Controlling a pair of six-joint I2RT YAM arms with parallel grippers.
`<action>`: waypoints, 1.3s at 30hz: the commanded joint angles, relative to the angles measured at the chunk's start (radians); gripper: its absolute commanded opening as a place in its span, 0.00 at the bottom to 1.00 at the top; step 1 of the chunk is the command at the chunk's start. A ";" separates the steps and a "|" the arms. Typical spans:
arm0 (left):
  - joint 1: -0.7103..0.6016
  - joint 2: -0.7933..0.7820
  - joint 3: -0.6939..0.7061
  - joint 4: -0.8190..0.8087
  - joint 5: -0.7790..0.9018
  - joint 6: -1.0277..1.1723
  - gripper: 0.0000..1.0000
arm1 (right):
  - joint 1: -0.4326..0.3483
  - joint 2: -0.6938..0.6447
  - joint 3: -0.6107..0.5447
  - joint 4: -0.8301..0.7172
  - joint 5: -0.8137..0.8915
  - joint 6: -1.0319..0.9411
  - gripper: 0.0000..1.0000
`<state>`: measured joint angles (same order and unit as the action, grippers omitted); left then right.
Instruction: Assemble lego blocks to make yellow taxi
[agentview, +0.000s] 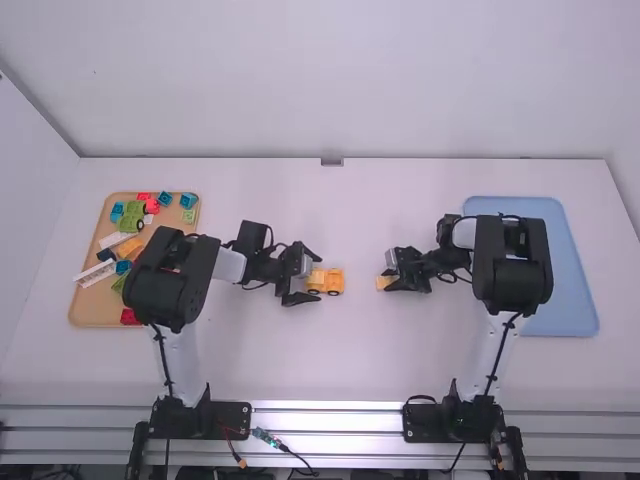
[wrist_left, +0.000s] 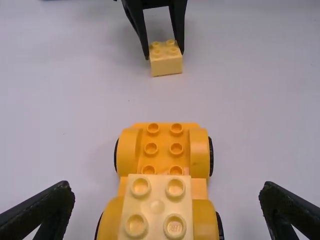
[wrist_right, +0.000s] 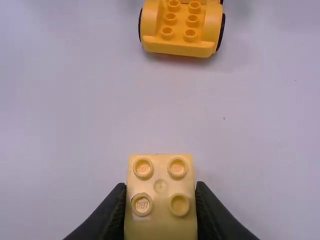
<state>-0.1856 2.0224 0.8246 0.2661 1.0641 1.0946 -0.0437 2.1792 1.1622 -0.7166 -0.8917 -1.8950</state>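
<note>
High view, white table (agentview: 350, 365), pale wall (agentview: 400, 80)

Left: tan tray (agentview: 95, 312) holding green blocks (agentview: 131, 222), red blocks (agentview: 129, 317) and blue blocks (agentview: 188, 201) | Right: light blue tray (agentview: 576, 292) | Back: white wall (agentview: 330, 90), small grey bracket (agentview: 332, 161) | Front: metal rails (agentview: 325, 420)

The car base (wrist_left: 163, 136) is orangey yellow with black tires (wrist_left: 211, 157). The top block (wrist_left: 156, 206) and the small block (wrist_right: 160, 210) are pale yellow. The bench (agentview: 340, 370) is white, one tray (agentview: 572, 300) light blue, another tray (agentview: 92, 308) tan.
</note>
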 joint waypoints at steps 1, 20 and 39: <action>-0.011 0.011 -0.010 -0.007 -0.005 -0.007 0.99 | 0.008 0.018 0.015 -0.006 -0.036 -0.002 0.25; -0.011 0.166 0.130 -0.064 0.056 -0.067 0.92 | 0.026 -0.012 0.017 -0.055 -0.081 -0.001 0.29; -0.011 0.165 0.117 -0.056 0.048 -0.077 0.82 | 0.145 -0.013 0.095 -0.051 -0.050 0.230 0.27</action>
<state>-0.1902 2.1674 0.9508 0.2138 1.0992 1.0252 0.0875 2.1792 1.2442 -0.7620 -0.9524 -1.6962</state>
